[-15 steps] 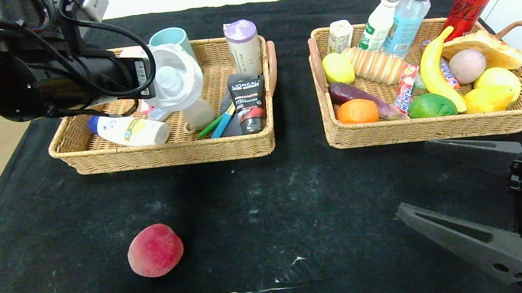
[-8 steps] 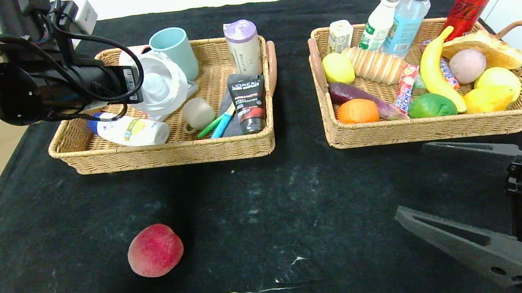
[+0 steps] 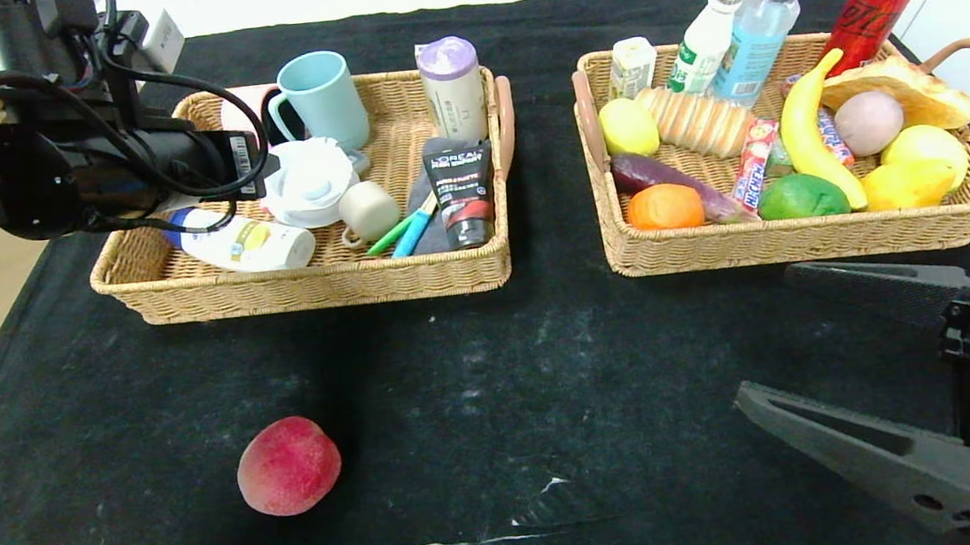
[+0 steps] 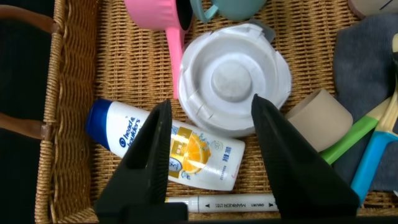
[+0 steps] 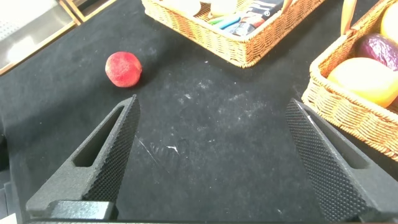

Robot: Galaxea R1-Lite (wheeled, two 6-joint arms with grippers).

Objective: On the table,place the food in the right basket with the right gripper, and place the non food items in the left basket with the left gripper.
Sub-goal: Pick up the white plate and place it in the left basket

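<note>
The left gripper hangs over the left basket with its jaws parted and nothing between them; the white dish lies upside down just beyond the fingertips, resting on the wicker and overlapping the bottle, which lies directly under the jaws. That fits a release: the dish sits free, among the other non-food things, where the task wants it. The right gripper waits well above the table, in front of the right basket, jaws spread wide and empty. The peach lies alone on the cloth, well off to that gripper's left and near the front edge; it looks like the last item to sort, and the wide jaws suit its round shape.
</note>
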